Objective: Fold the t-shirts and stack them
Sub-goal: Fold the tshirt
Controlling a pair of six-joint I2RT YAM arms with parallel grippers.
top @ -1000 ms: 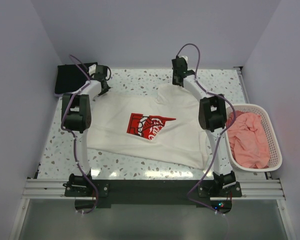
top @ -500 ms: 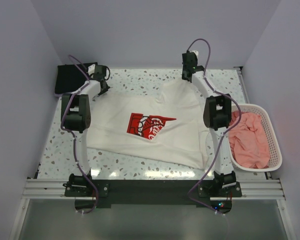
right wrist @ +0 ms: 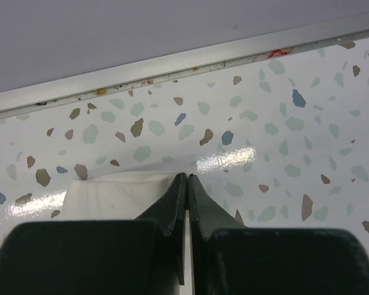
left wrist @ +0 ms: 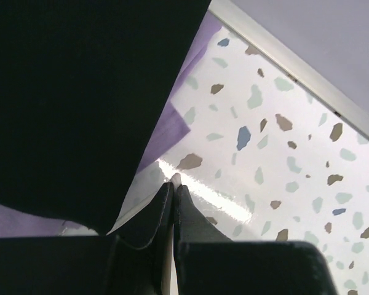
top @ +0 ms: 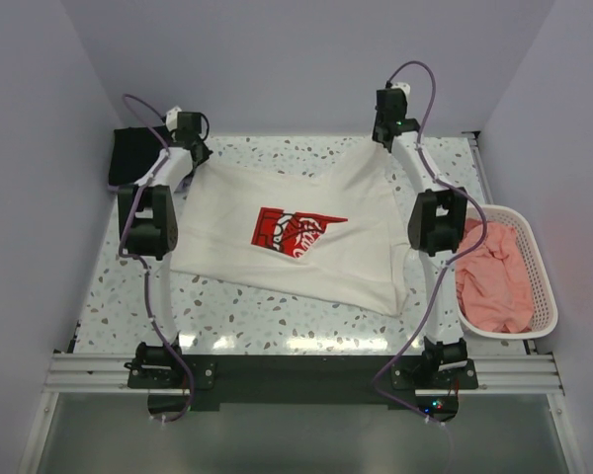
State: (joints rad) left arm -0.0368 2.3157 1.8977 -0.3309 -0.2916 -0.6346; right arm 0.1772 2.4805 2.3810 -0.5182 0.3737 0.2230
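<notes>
Left hand: fingers pressed together, with a sliver of white cloth nipped at the tips. Right hand: same, pinching a hem corner of the white tee. Both are out at the desk's far edge, one toward each far corner, and the tee's far edge is slack between them. The rest drapes onto mid-desk, print up.

The step reads as spread-and-flatten before the first fold. To do it well:
- Hold the hands level with equal tension.
- Lower them together so the far hem lands straight, parallel to the desk's far edge.
- Let go only once the cloth lies flat.

The tee's near-right corner looks rumpled and will need smoothing. The left grip looks thin and could slip under pull.

Around:
- Black tee is folded at the far-left corner, just beside the left hand, lying on a lavender tee. That is probably the stack, and dragging the white cloth leftward risks disturbing it.
- Pink tee is heaped in the basket at the desk's right edge, apart from the spread and near the right arm's elbow.
</notes>
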